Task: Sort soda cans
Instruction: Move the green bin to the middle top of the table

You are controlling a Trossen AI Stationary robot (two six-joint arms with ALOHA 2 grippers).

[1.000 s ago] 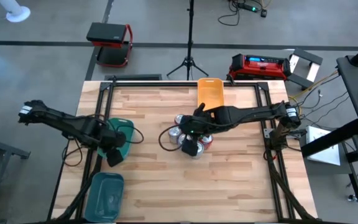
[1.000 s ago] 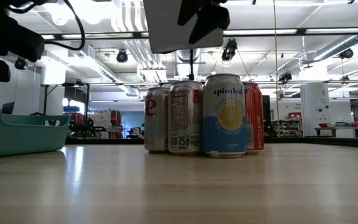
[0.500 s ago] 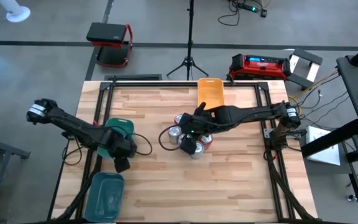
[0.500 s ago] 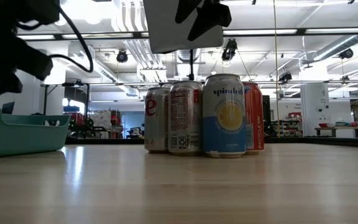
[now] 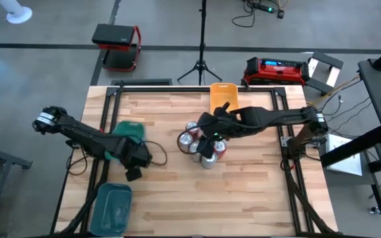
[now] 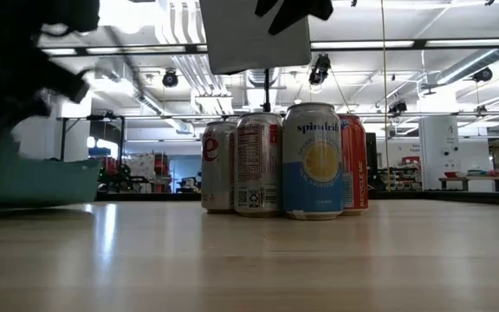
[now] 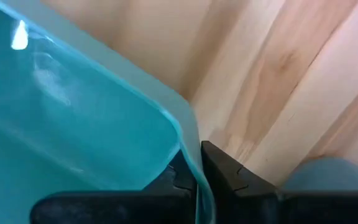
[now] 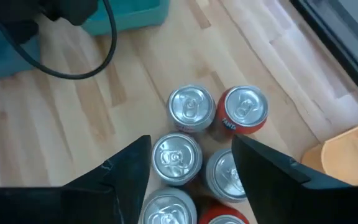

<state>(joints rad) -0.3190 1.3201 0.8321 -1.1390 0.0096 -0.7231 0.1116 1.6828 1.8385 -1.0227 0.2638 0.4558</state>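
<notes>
While clamping the rim of the teal bin [image 7: 92, 124] left of centre, left gripper [image 5: 133, 170] reaching low over the table [image 5: 256, 192]. Soda cans [image 5: 202, 147] clustering at frame centre, outside every bin. Right gripper [image 8: 188, 165] hovering above them, fingers half open, holding nothing.

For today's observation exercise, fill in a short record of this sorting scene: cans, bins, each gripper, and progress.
cans: six soda cans clustered upright mid-table, two red, four silver-grey
teal bins: one clamped at its rim, one at the table's near left corner
orange bin: at the far edge, nothing seen in it
left gripper: shut on the teal bin's wall
right gripper: open, above the cans
progress: no can in any bin
</notes>
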